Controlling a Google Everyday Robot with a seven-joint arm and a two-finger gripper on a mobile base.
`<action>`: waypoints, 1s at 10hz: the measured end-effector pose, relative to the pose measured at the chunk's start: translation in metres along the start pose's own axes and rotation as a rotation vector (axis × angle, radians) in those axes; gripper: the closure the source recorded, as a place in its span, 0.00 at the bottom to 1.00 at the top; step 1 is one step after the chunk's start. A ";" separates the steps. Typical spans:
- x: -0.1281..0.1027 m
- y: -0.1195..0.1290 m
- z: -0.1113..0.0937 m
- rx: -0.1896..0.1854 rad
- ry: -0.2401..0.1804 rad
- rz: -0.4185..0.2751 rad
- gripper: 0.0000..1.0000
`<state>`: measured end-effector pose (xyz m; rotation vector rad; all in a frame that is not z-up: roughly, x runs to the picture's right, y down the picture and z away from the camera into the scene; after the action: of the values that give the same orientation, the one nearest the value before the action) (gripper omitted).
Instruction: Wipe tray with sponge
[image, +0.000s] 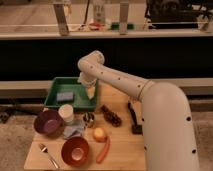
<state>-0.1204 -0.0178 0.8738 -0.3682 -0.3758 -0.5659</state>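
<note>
The green tray (54, 93) sits at the table's back left corner. Inside it, on the left half, lies the flat blue-grey sponge (64, 96). My arm curves down from the right, and the gripper (90, 90) hangs over the tray's right side, fingers pointing down. It stands open, with nothing between its fingers, about a sponge's length to the right of the sponge.
In front of the tray stand a white cup (66, 112), a purple bowl (48, 122), a small can (89, 119) and a grey-blue cloth (74, 131). A red bowl (75, 150), a fork (48, 155), an orange carrot (103, 149), a yellow fruit (99, 134), dark grapes (111, 115) and a black tool (134, 118) fill the rest.
</note>
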 end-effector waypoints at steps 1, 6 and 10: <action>0.000 -0.001 0.002 0.000 0.001 0.001 0.20; 0.005 -0.008 0.016 0.001 0.006 0.010 0.20; 0.010 -0.008 0.022 0.002 0.007 0.019 0.20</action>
<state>-0.1229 -0.0190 0.8995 -0.3672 -0.3654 -0.5480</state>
